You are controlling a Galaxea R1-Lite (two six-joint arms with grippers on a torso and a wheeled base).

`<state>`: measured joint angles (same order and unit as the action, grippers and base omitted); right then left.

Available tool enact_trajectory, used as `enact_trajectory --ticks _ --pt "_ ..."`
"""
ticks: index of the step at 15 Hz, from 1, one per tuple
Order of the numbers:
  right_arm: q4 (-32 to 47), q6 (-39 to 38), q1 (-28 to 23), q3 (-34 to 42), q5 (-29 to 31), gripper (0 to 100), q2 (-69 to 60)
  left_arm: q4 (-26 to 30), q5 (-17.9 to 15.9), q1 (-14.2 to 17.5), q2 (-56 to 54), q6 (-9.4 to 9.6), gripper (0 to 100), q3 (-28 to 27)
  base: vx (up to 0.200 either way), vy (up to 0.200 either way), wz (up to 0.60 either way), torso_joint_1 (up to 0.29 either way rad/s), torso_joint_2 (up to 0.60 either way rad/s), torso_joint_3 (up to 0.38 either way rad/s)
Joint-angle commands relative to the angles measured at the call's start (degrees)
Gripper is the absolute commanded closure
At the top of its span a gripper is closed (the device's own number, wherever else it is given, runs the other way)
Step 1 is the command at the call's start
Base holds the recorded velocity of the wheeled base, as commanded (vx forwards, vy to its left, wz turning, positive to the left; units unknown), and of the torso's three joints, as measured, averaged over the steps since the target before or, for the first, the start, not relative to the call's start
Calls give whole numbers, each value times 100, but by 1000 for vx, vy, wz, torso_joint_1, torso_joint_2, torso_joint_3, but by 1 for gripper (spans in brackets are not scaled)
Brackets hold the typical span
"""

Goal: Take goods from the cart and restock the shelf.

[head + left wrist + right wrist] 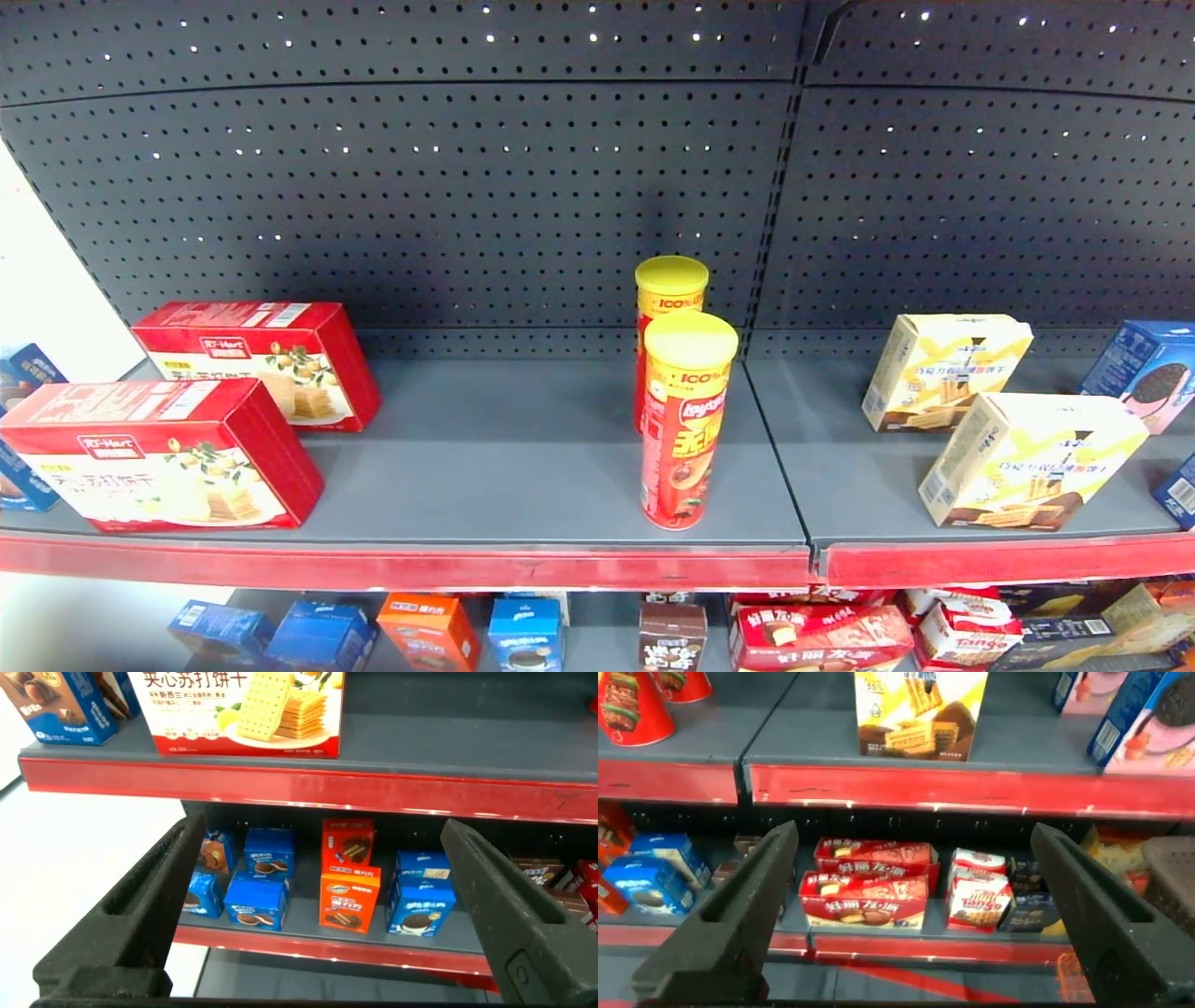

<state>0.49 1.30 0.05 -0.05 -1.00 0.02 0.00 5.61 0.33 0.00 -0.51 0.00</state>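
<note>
left hand (324,831) spread wide, right hand (915,833) spread wide

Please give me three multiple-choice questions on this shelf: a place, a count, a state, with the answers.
1. Where on the grey metal shelf do the two red cylindrical cans with yellow lids stand? A. left end B. near the middle C. right end
2. How many red cardboard cracker boxes are on that shelf? A. one B. two C. four
3. The left gripper is: A. open, empty B. shut on a can C. shut on a box
Answers: 1 B, one behind the other, mid-shelf; 2 B, both at the left; 3 A, fingers apart, nothing between.
</note>
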Motion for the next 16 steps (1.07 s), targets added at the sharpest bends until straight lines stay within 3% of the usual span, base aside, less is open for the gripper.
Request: enact_trajectory --ticks 1,16 --pt "-14 1 4 5 -6 0 -2 0 2 2 9 -2 0 0 0 0 0 0 0 0" --pt "-31 -25 4 -4 -41 0 -2 0 2 2 9 -2 0 0 0 0 0 0 0 0"
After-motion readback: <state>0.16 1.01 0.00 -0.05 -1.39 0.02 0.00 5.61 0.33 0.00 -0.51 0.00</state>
